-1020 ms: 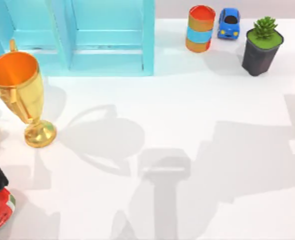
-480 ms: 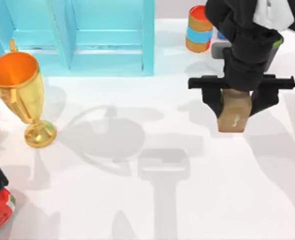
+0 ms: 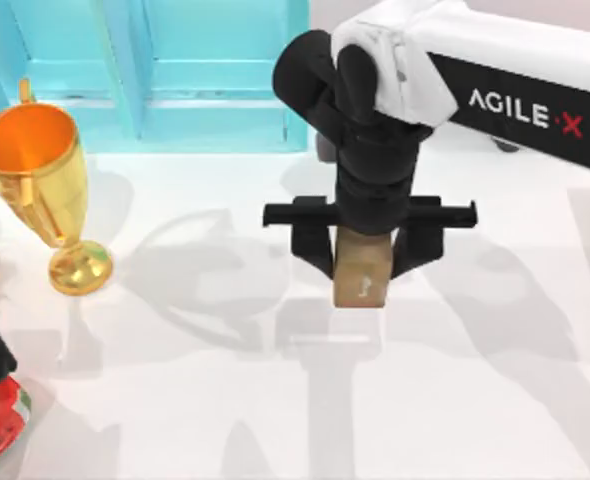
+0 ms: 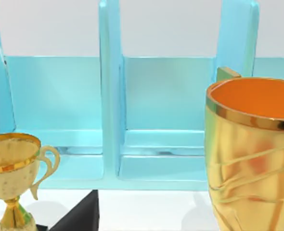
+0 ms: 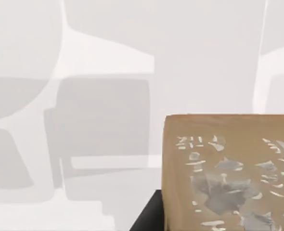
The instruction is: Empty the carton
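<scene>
Far left of table: gold trophy (image 3: 37, 190), in front of blue shelf unit (image 3: 215, 75). Centre: right gripper (image 3: 368, 262) held aloft above open table, fingers closed on brown carton (image 3: 362, 272), which hung upright between them. Step in hand, as judged: carrying carton to a pouring spot. Next move likely calls for tipping it over. Left gripper's fingers: cannot tell.

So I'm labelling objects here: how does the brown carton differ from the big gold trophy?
The carton is a brown box with white and grey markings, while the trophy is a shiny gold cup with an orange inside and a round foot. The carton is held in the right gripper near the table's middle; the trophy stands free at the left. The carton looks smaller than the trophy. Both are upright.
</scene>
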You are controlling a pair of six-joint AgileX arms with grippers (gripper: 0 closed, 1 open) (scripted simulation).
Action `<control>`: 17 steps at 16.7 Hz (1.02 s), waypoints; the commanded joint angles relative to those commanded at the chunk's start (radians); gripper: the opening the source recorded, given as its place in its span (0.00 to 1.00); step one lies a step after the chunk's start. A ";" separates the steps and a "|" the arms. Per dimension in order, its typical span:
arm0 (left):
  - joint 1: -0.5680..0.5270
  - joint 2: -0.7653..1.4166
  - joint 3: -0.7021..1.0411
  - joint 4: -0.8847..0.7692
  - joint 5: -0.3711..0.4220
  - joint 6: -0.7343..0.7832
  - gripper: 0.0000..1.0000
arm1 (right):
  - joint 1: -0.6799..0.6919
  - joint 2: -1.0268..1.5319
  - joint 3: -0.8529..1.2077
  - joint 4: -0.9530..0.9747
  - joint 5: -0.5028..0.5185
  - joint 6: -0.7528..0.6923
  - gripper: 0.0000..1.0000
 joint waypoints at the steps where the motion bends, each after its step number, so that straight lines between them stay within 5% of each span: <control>1: 0.000 0.000 0.000 0.000 0.000 0.000 1.00 | 0.000 0.000 0.000 0.000 0.000 0.000 0.00; 13: 0.000 0.000 0.000 0.000 0.000 0.000 1.00 | 0.002 0.038 -0.118 0.157 0.000 0.002 0.00; 17: 0.000 0.000 0.000 0.000 0.000 0.000 1.00 | 0.002 0.038 -0.118 0.157 0.000 0.002 0.30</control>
